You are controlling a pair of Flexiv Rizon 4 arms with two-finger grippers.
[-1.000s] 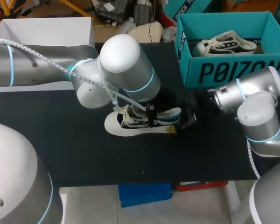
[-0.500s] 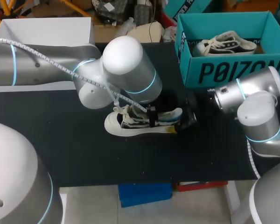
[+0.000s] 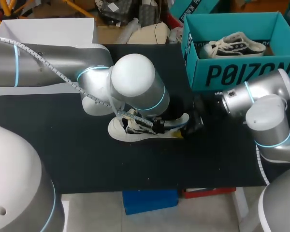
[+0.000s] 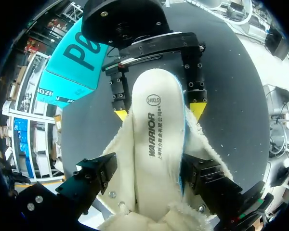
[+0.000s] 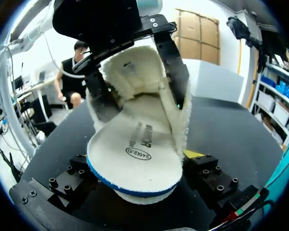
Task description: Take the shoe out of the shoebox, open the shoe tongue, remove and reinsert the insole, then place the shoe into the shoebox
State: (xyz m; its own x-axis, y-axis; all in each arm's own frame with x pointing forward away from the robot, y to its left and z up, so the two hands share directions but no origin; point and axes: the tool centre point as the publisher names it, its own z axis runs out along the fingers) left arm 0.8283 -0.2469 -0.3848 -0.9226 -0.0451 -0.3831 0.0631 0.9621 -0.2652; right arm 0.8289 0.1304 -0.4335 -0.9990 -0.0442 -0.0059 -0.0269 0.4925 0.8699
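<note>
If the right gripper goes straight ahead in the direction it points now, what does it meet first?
The heel end of the insole, which sticks out of the shoe just ahead of the right gripper; it may already touch it. The left gripper comes only behind that.

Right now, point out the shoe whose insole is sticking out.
The shoe on the table: its white insole sticks out at the heel. The other shoe lies in the teal shoebox.

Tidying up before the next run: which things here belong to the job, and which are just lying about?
Job: shoe, insole, shoebox.
Lying about: second shoe in the shoebox, white box.
</note>
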